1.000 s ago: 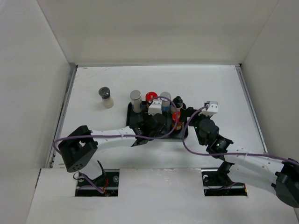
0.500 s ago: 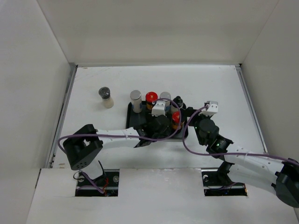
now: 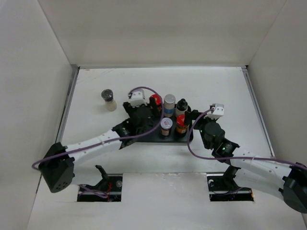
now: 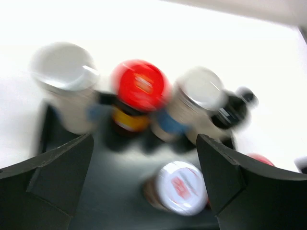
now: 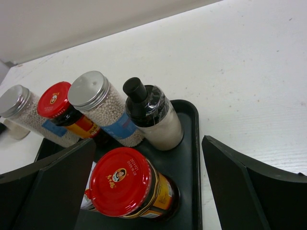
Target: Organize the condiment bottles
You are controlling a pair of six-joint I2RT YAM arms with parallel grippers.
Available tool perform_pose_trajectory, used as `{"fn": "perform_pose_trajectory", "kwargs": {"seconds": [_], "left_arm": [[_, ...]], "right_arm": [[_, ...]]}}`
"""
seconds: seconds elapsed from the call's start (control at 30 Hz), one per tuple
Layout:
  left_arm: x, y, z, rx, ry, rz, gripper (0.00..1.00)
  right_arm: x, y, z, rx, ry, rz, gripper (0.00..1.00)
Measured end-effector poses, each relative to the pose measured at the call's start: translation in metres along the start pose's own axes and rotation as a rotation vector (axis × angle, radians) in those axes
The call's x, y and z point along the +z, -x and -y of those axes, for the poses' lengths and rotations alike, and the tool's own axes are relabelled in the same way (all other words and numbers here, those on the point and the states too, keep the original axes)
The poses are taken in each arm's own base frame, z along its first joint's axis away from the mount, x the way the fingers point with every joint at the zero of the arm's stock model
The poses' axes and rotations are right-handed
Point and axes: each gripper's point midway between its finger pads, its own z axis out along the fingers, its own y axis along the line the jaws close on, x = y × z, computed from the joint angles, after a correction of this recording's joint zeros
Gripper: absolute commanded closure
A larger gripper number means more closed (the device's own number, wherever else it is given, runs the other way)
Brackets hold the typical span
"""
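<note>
Several condiment bottles stand on the black tray (image 3: 152, 137). The back row has a silver cap (image 4: 63, 67), a red cap (image 3: 155, 99), a silver cap (image 3: 170, 100) and a black cap (image 3: 182, 104). In front stand a white cap (image 3: 166, 123) and a red cap (image 3: 181, 120). One dark-capped jar (image 3: 108, 99) stands alone on the table at the left. My left gripper (image 4: 145, 139) is open and empty, raised over the tray's left part. My right gripper (image 5: 148, 141) is open and empty at the tray's right edge, with the front red-capped jar (image 5: 125, 187) below it.
White walls enclose the table on the left, back and right. The tray (image 5: 189, 158) has a raised rim. My left arm (image 3: 96, 141) reaches in from the near left, and my right arm (image 3: 249, 160) lies along the near right.
My left gripper has moved left and back from the tray's middle, and it now covers the left silver-capped jar. The white-capped jar now shows, standing in the front row. The right arm has not moved.
</note>
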Motion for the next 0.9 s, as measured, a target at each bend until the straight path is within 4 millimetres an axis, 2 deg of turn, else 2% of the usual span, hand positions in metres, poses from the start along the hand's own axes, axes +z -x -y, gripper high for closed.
{"fn": "perform_pose_trajectory", "kwargs": {"seconds": [0.07, 0.13, 0.2, 0.27, 0.37, 0.47, 0.57, 0.8, 0.87, 0.9], "left_arm": [[0.010, 0.023, -0.041, -0.036, 0.092, 0.048, 0.10], [0.022, 0.045, -0.095, -0.072, 0.220, 0.094, 0.10], [0.033, 0.060, -0.141, -0.102, 0.326, 0.122, 0.10], [0.042, 0.067, -0.184, -0.121, 0.417, 0.126, 0.10], [0.056, 0.057, -0.226, -0.124, 0.500, 0.079, 0.10], [0.072, 0.038, -0.238, -0.112, 0.514, 0.003, 0.10], [0.083, 0.030, -0.241, -0.105, 0.505, -0.040, 0.10], [0.105, 0.041, -0.257, -0.124, 0.504, -0.047, 0.14], [0.107, 0.041, -0.262, -0.126, 0.514, -0.049, 0.17], [0.109, 0.040, -0.266, -0.127, 0.521, -0.052, 0.22]], "right_arm": [[0.000, 0.000, 0.000, 0.000, 0.000, 0.000, 0.06], [0.000, 0.000, 0.000, -0.001, 0.000, 0.000, 0.12], [0.000, 0.000, 0.000, -0.003, 0.001, 0.000, 0.27], [0.000, 0.000, -0.001, -0.003, 0.005, -0.002, 0.31], [0.000, -0.001, -0.002, -0.001, 0.010, -0.004, 0.25], [0.000, -0.002, -0.002, -0.002, 0.011, -0.007, 0.16], [-0.001, -0.006, -0.005, -0.012, 0.019, -0.017, 0.13], [-0.003, -0.011, -0.013, -0.018, 0.054, -0.035, 0.11], [-0.003, -0.011, -0.013, -0.018, 0.057, -0.037, 0.11], [-0.003, -0.011, -0.014, -0.016, 0.059, -0.036, 0.11]]}}
